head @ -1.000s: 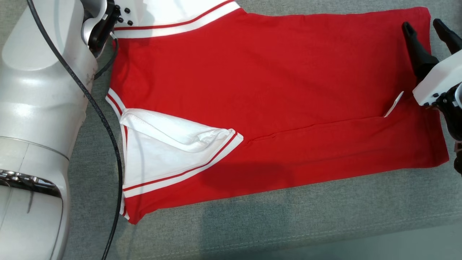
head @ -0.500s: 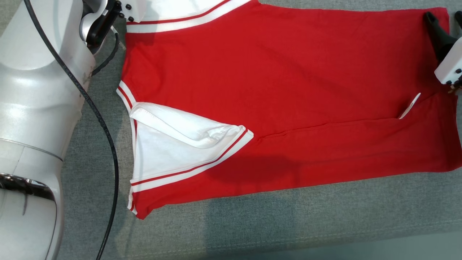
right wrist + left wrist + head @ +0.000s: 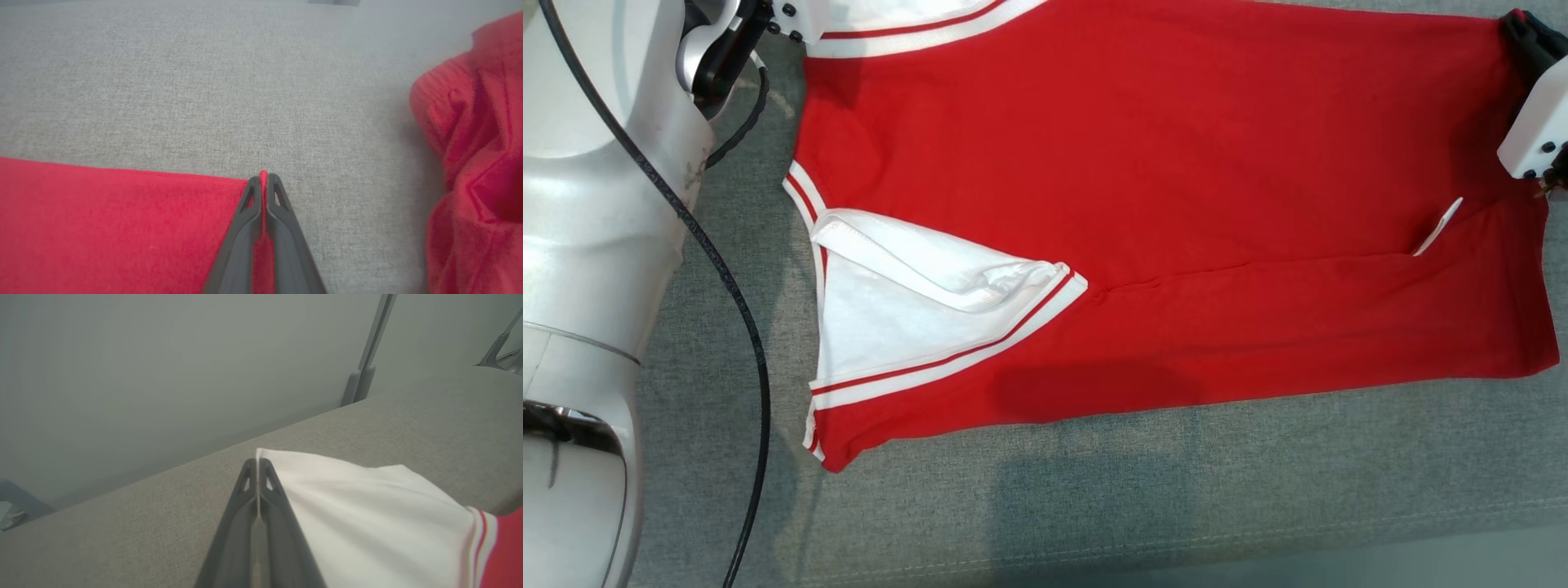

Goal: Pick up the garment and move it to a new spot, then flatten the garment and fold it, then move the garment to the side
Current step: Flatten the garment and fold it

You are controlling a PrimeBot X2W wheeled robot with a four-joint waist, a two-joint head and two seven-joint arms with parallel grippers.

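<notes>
Red-and-white fabric garment (image 3: 1160,204) spread on grey fabric-covered desk (image 3: 1094,506) | left tool (image 3: 257,461) clamped on white sleeve corner (image 3: 286,465) | right tool (image 3: 263,176) clamped on red hem corner (image 3: 229,192)

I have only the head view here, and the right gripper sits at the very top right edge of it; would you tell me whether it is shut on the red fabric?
Observer: Yes. In the right wrist view the right gripper is shut, with a sliver of the garment at its red corner pinched between the fingertips.
Operator: Thank you. What is the left gripper holding?
Observer: The left gripper is shut on the edge of the garment's white sleeve, low over the grey cushion.
Operator: Does anything lie past the right corner?
Observer: Yes, bunched red fabric lies on the cushion there; I cannot tell whether it belongs to the same garment.
</notes>
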